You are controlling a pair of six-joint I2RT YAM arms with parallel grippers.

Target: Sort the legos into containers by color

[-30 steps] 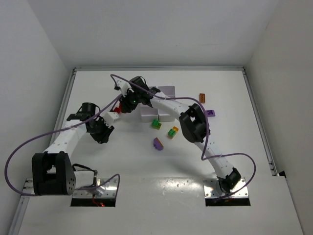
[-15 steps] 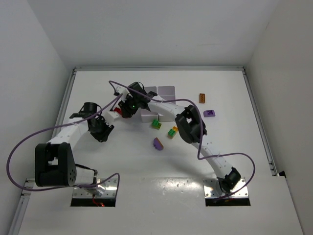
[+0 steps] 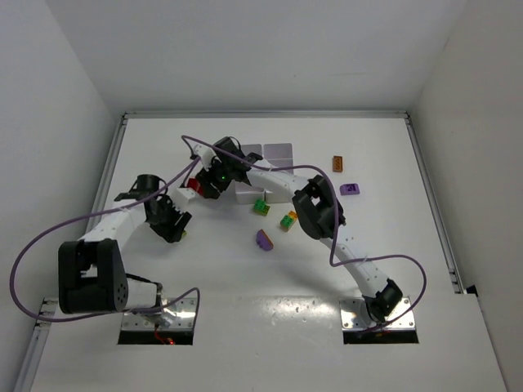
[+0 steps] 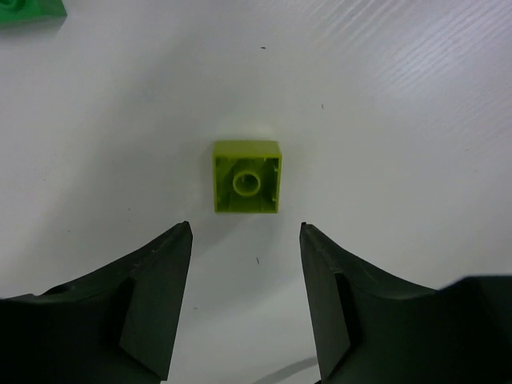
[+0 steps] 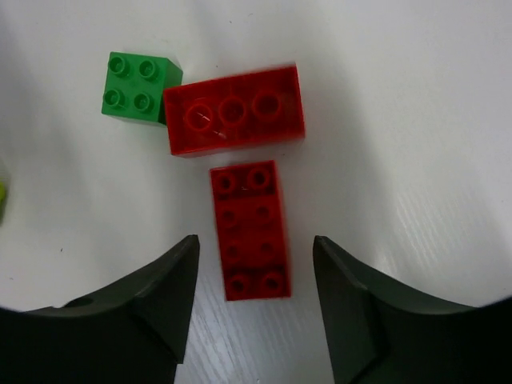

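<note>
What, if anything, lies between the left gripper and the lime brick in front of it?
Nothing visible. Only bare table separates the open left gripper from the lime brick; the green brick sits well aside.

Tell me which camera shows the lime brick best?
Left wrist view: the lime brick lies whole and close before the left hand. The top view shows only a speck; the right wrist view, at most a sliver at its edge.
</note>
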